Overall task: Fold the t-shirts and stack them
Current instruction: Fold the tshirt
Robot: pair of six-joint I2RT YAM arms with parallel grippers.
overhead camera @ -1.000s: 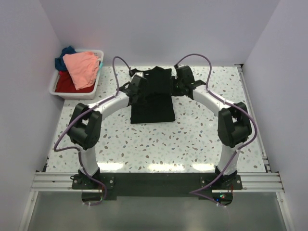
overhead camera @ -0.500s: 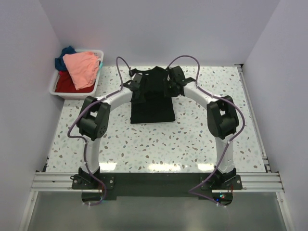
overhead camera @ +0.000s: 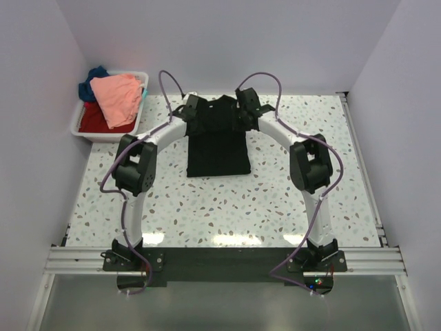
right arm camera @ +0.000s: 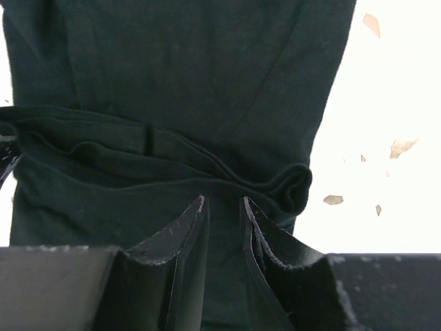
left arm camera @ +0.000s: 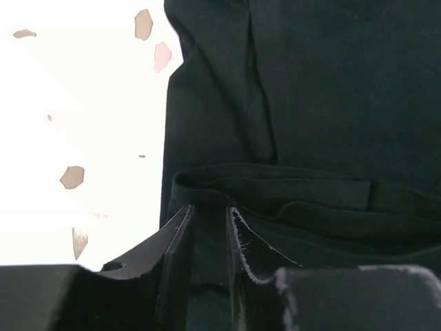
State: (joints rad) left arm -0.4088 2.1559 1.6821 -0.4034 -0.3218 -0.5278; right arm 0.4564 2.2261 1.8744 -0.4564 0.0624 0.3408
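The black t-shirt (overhead camera: pixel 218 148) lies in the middle of the worktop (overhead camera: pixel 275 196), its far end gathered between my two arms. I judge it light, limp cloth (no stiffness, it will sag wherever it isn't held). I'd hold it at the two ends of the folded edge, through both layers, and keep that edge taut.

The left end effector (left arm camera: pixel 209 212) is near the fold's left end and the right end effector (right arm camera: pixel 224 201) near its right, fingers part open with no cloth gripped yet.

The wrist views show the rolled fold and the open fingers. The top view hides those behind the wrists. Only it shows the salmon-pink shirt (overhead camera: pixel 116 96), red shirt (overhead camera: pixel 93 121) and dark blue shirt (overhead camera: pixel 91 77) heaped in the bin (overhead camera: pixel 103 135).
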